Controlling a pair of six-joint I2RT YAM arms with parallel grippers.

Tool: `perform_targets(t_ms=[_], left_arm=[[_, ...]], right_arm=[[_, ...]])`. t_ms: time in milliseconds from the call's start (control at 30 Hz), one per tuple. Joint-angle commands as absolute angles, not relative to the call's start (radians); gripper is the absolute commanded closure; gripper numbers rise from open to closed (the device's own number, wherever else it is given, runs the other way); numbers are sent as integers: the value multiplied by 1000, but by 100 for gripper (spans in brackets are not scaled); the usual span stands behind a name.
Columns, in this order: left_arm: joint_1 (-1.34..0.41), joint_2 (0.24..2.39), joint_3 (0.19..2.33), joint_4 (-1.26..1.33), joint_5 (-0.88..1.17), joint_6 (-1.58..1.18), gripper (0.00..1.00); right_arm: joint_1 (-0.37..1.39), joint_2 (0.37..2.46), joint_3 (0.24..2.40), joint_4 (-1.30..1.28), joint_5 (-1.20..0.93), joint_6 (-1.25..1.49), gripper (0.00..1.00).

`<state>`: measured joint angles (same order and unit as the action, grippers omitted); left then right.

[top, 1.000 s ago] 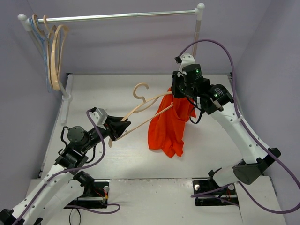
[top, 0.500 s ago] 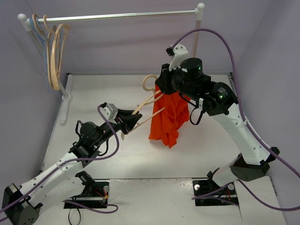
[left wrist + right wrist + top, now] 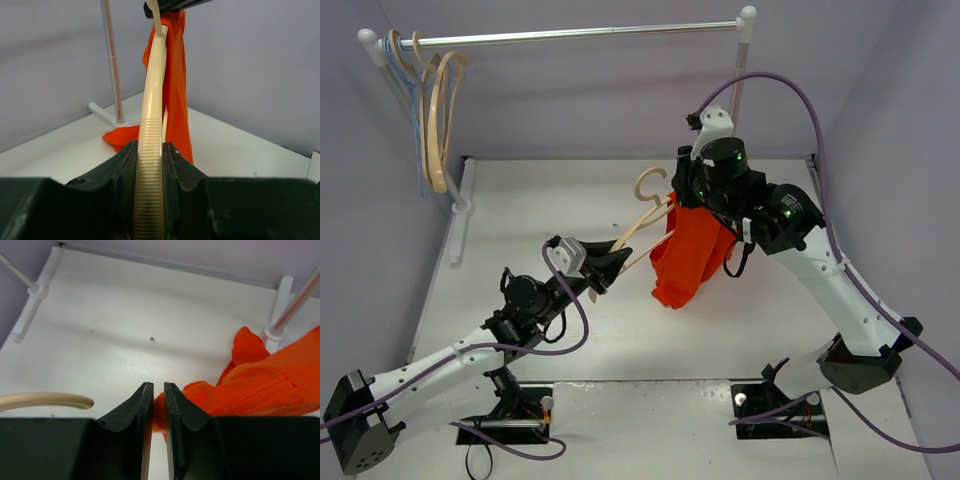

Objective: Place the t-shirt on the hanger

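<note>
The orange-red t-shirt hangs bunched from the hanger's far end, lifted above the table. In the right wrist view the right gripper is slightly open and empty beside the t-shirt. The pale wooden hanger slants from my left gripper up into the shirt, its hook beside the right wrist. In the left wrist view the left gripper is shut on the hanger's ridged arm, with the t-shirt draped over its far end.
A clothes rail spans the back, with several spare wooden hangers and a thin blue one at its left end. The rail's right post stands just behind the right arm. Walls close in on three sides.
My left arm has stretched further toward the right, pushing the hanger deeper into the shirt. The right gripper has risen slightly and the shirt hangs shorter and more bunched.
</note>
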<state>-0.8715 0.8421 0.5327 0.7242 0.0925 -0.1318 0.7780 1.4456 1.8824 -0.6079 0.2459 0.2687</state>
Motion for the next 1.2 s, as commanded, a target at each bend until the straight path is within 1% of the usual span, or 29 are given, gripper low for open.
perform_targets(t_ms=[0, 33, 100, 133, 300, 333, 400, 433, 500, 533, 600, 633, 700, 733, 800, 833, 900, 1000, 1033, 1100, 1167], left_arm=[[-879, 860, 571, 951, 84, -155, 100], [-884, 871, 572, 963, 103, -173, 100], [-896, 899, 571, 995, 115, -183, 100], [-897, 905, 571, 999, 117, -189, 100], [-899, 914, 491, 1098, 68, -227, 100], [-899, 916, 477, 1115, 57, -232, 100], [-899, 923, 456, 1147, 41, -241, 100], [-899, 928, 442, 1155, 41, -241, 100], [-897, 942, 433, 1167, 48, -242, 100], [-897, 946, 428, 1169, 52, -241, 100], [-897, 954, 422, 1169, 69, -238, 100], [-897, 953, 413, 1169, 74, -236, 100], [-896, 942, 408, 1149, 90, -219, 100], [-894, 934, 405, 1137, 97, -212, 100], [-893, 907, 402, 1083, 126, -189, 100], [-890, 896, 402, 1063, 135, -181, 100], [-888, 864, 402, 1022, 144, -175, 100], [-887, 835, 403, 983, 152, -173, 100], [-888, 827, 403, 970, 158, -173, 100], [-887, 815, 405, 954, 167, -169, 100], [-887, 801, 408, 925, 170, -158, 100]], right_arm=[[773, 1375, 1816, -534, 307, 299, 83], [773, 1371, 1818, -525, 296, 296, 83], [773, 1376, 1845, -528, 281, 272, 77], [773, 1381, 1858, -534, 269, 259, 72], [753, 1367, 1916, -563, 238, 152, 62], [747, 1364, 1933, -586, 230, 137, 57], [729, 1364, 1950, -623, 195, 83, 53], [726, 1364, 1965, -635, 186, 65, 49], [716, 1359, 1974, -663, 175, 11, 45], [703, 1353, 1974, -669, 160, -15, 39], [687, 1330, 1953, -670, 106, -66, 35], [674, 1322, 1942, -672, 80, -112, 29], [663, 1293, 1893, -669, 9, -161, 26], [660, 1279, 1864, -664, -35, -229, 23], [653, 1234, 1764, -644, -113, -299, 20], [650, 1220, 1734, -643, -141, -378, 19], [640, 1195, 1675, -634, -178, -434, 18], [585, 1206, 1672, -659, -285, -540, 16], [566, 1213, 1678, -670, -354, -566, 16], [507, 1253, 1709, -693, -406, -621, 16], [489, 1288, 1727, -718, -463, -667, 15]])
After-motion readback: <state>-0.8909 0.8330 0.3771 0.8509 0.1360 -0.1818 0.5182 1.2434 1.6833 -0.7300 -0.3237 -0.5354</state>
